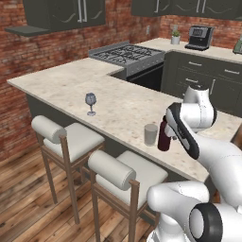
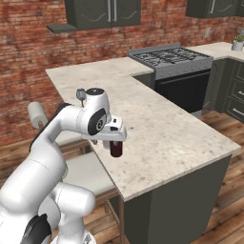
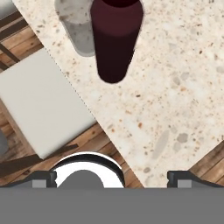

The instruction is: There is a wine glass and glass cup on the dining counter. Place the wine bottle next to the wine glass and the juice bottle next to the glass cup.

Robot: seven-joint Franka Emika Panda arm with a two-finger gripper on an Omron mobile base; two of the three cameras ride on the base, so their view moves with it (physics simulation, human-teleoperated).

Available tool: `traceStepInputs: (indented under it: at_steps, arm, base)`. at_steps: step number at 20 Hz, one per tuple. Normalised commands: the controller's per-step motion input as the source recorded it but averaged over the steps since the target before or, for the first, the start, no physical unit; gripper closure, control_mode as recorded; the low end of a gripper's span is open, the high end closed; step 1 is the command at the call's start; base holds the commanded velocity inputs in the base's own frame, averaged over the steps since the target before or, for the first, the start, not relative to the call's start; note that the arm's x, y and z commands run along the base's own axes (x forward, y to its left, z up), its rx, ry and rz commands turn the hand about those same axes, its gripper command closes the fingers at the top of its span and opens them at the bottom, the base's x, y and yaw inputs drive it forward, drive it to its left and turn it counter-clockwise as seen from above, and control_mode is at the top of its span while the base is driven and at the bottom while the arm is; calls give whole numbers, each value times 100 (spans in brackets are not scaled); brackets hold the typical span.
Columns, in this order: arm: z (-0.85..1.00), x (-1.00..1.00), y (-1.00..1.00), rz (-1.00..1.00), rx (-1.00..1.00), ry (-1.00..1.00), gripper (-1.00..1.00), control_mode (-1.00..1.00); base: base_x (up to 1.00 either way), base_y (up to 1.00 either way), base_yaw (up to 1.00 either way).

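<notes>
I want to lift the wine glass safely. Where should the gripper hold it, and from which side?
Probably the thin stem of the wine glass, below its round bowl, fingers level. It stands upright and alone on the dining counter, so any side is free; the side facing the stools seems easiest.

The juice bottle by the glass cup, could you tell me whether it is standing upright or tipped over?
Upright. The juice bottle stands on its base on the dining counter beside the glass cup, cap upward.

Juice bottle (image 1: 164, 137) just beside glass cup (image 1: 151, 134) (wine glass (image 1: 90, 103) well apart)
</notes>
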Motion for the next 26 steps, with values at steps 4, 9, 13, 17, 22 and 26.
traceStepInputs:
  at_steps: [4,9,13,17,22,26]
  arm:
    - [0,0,0,0,0,0,-100,-100]
    - [0,0,0,0,0,0,-100,100]
    - [0,0,0,0,0,0,-100,100]
    - [0,0,0,0,0,0,-100,100]
    - [0,0,0,0,0,0,-100,100]
    - [0,0,0,0,0,0,-100,100]
  base:
    - [0,0,0]
    - [-39,-3,-3]
    - [-64,-3,-8]
    - [-66,-5,-10]
    - [-34,-2,-37]
    - [0,12,-91]
